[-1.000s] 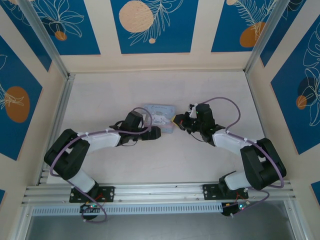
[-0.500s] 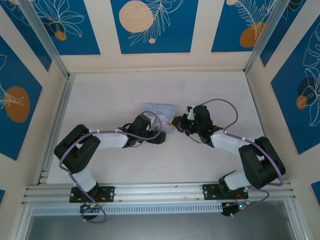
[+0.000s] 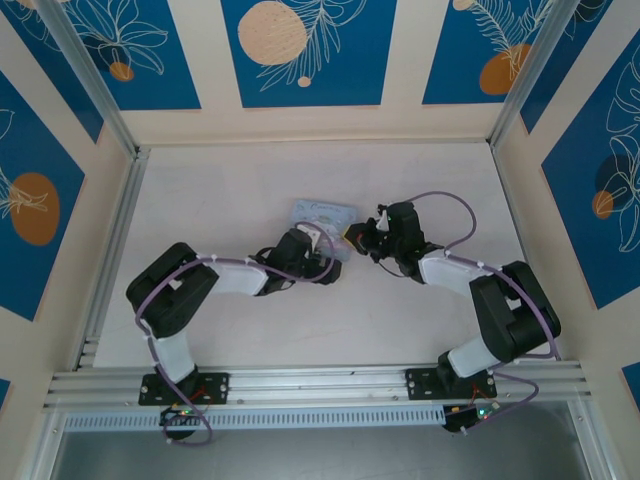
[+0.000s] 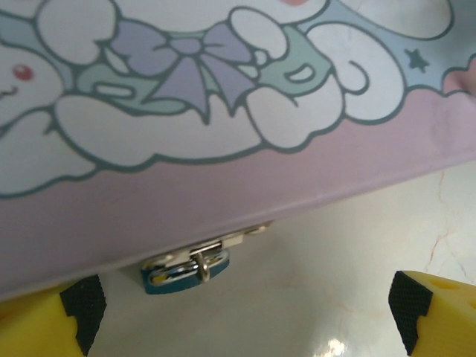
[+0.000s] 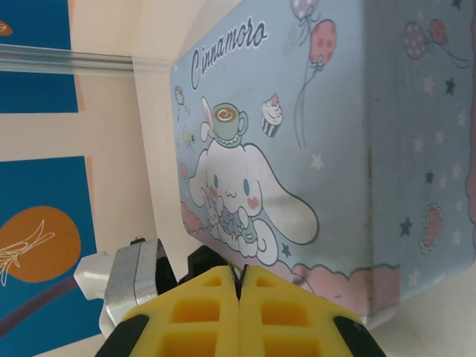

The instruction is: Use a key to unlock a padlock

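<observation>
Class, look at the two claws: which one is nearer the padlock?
Left. The left claw is open just in front of the padlock on the near side of the tin; the right claw is shut off the tin's right end, farther away.

Pale marbled table [image 3: 220,190], pastel cartoon tin [image 3: 318,213] on it

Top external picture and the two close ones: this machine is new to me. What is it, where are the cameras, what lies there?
The left arm and the right arm are robot arms bolted to a table. The top picture looks down. Each close picture comes from a wrist camera. A cartoon-printed tin box lies at the arms' tips. The left wrist picture shows a padlock hanging on its clasp, with the left fingers wide apart. The right fingers are pressed together; whether they pinch a key, I cannot tell.
</observation>
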`<action>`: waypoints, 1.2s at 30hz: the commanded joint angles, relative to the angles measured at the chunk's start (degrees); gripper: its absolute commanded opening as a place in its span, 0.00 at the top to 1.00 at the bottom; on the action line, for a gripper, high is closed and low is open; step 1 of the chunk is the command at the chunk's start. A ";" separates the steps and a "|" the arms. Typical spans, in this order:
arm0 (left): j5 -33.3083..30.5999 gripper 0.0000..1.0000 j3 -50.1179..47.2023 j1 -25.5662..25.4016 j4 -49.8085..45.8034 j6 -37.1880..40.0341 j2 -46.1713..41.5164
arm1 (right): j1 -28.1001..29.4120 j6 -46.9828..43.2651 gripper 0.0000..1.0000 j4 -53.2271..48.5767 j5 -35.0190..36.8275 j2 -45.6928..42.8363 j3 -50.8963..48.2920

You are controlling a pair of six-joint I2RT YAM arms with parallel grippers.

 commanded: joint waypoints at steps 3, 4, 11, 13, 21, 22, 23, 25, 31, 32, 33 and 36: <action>5.56 0.00 1.96 -1.52 6.04 -2.00 4.10 | -0.99 0.10 1.00 0.47 0.47 2.58 2.30; 6.10 0.00 2.00 -1.50 6.64 -2.41 4.29 | -1.13 0.10 1.00 0.47 0.56 2.84 2.47; 10.23 0.00 1.27 -1.48 13.52 -7.89 5.43 | -2.11 0.10 1.00 0.55 0.67 4.68 3.36; 10.96 0.00 1.25 -1.49 14.73 -9.10 5.69 | -2.28 0.10 1.00 0.56 0.61 5.08 3.54; 11.44 0.00 -0.37 -1.40 21.24 -14.66 7.31 | -2.69 0.01 1.00 0.56 1.04 6.46 3.66; 11.40 0.00 -0.54 -1.41 22.04 -15.47 7.72 | -2.72 0.10 1.00 0.64 1.08 6.56 3.62; 11.14 0.00 -0.74 -1.42 23.05 -16.41 8.31 | -2.80 0.06 1.00 0.66 1.21 6.57 3.54; 10.21 0.00 -1.44 -1.45 25.05 -18.34 9.28 | -3.01 0.10 1.00 0.56 1.56 6.58 3.36; 7.54 0.01 -3.52 -1.31 30.42 -23.12 10.37 | -4.02 0.10 1.00 0.38 1.57 6.31 2.93; 7.26 0.01 -3.81 -1.31 31.51 -23.98 10.45 | -4.12 0.10 1.00 0.27 1.62 6.31 2.92; 7.15 0.01 -3.93 -1.37 32.25 -24.54 10.36 | -4.33 0.10 1.00 0.29 1.57 6.29 2.84; 7.49 0.01 -4.06 -1.39 33.41 -25.33 10.24 | -4.70 0.10 1.00 0.19 1.49 6.29 2.83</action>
